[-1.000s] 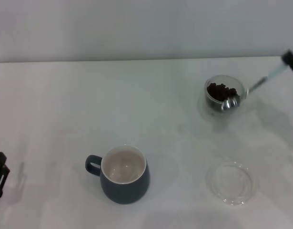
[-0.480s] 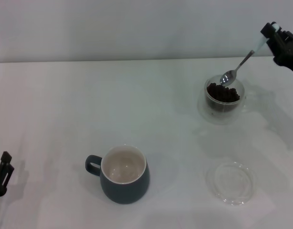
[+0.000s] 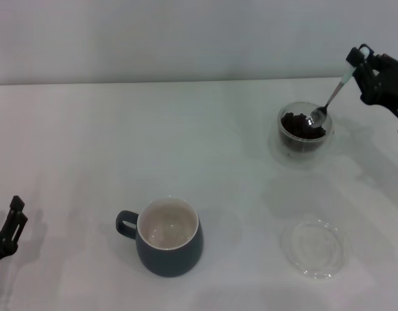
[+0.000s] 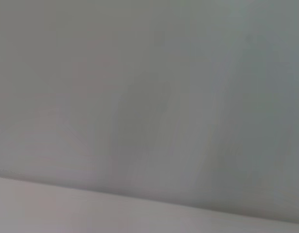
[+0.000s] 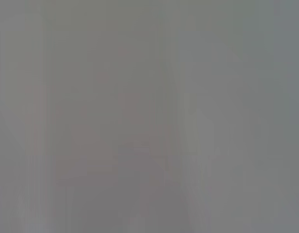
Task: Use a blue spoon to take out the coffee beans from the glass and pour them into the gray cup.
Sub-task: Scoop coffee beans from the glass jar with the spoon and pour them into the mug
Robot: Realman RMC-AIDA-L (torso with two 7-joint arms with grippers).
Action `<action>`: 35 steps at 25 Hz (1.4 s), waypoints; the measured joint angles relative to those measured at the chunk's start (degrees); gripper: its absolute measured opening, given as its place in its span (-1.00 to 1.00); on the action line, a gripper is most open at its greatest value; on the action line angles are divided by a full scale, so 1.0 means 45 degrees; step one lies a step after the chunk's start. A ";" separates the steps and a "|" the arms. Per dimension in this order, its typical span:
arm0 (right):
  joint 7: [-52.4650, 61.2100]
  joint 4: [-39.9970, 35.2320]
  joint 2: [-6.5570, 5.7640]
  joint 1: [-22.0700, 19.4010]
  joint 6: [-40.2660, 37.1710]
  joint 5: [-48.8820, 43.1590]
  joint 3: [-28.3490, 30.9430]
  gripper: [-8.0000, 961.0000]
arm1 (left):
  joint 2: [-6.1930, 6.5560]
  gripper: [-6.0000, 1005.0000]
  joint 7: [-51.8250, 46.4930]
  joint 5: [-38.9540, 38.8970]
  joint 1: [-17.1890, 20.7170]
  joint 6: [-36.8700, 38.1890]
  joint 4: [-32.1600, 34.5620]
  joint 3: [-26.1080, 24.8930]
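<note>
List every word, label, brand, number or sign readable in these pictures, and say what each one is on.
No text can be read anywhere.
The right gripper, holding the blue spoon at the glass, has a small pale patch at the picture's edge: too small to read.
The gray cup and the flat glass dish are unmarked.

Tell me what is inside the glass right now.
The glass holds a heap of coffee beans. The blue spoon, held by the right hand, has its metal bowl down on the heap. Anything beneath the top beans is covered.
</note>
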 joint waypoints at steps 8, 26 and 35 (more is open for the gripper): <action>-0.0469 0.0423 0.0038 0.0072 0.0568 -0.0013 -0.0288 -0.68 | -0.0013 0.42 -0.0026 -0.0024 -0.0026 -0.0177 0.0136 0.0079; 0.4935 0.0825 0.0100 0.0380 0.2883 0.1104 -0.0214 -0.67 | 0.0041 0.42 -0.0034 0.0023 -0.0037 -0.0064 0.0129 0.0080; 0.7250 0.0824 0.0086 0.0374 0.3397 0.1118 -0.0229 -0.67 | 0.0052 0.42 -0.0029 -0.0020 -0.0037 -0.0038 0.0051 -0.0004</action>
